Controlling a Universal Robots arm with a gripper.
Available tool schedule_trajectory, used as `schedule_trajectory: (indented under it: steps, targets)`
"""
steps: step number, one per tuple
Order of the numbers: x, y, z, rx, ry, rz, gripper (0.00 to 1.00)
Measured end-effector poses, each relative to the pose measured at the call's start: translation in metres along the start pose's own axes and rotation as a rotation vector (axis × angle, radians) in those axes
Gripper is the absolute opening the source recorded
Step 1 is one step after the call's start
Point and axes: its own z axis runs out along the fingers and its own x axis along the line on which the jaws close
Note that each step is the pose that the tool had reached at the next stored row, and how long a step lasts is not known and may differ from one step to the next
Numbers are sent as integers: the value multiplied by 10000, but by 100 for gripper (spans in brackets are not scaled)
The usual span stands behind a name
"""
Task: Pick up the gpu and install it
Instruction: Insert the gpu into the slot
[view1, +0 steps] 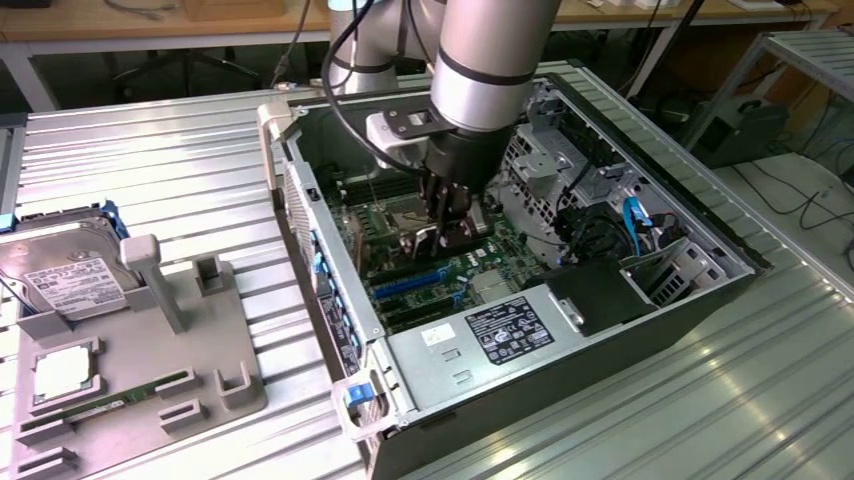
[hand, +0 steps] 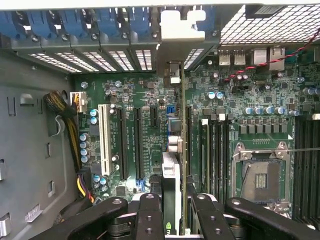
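Gpu (hand: 171, 175), a flat green circuit-board card with black cooler and long silver end bracket: seen edge-on in the wrist view, upright over the green motherboard (hand: 150, 100). It sits inside the open black computer case (view1: 694, 300), bracket end at the case's rear slot openings.

Pincer (hand: 175, 200): black fingers (hand: 150, 215) on either face of the card, pinching it.

Step in hand: install, pick-up done. Cannot tell whether the card edge is in a long black expansion slot (hand: 137, 145).

Judgement: seating calls for the card edge parallel over the slot, the bracket clear of the rear wall, and a straight downward press.

Case stands on the ribbed metal table (view1: 160, 160).
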Motion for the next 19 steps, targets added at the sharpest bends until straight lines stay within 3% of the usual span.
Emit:
schedule_trajectory:
  steps: [8,19]
  targets:
    - [3,21,118,-4,3,1,27]
    - [20,53,174,-6,4,-2,27]
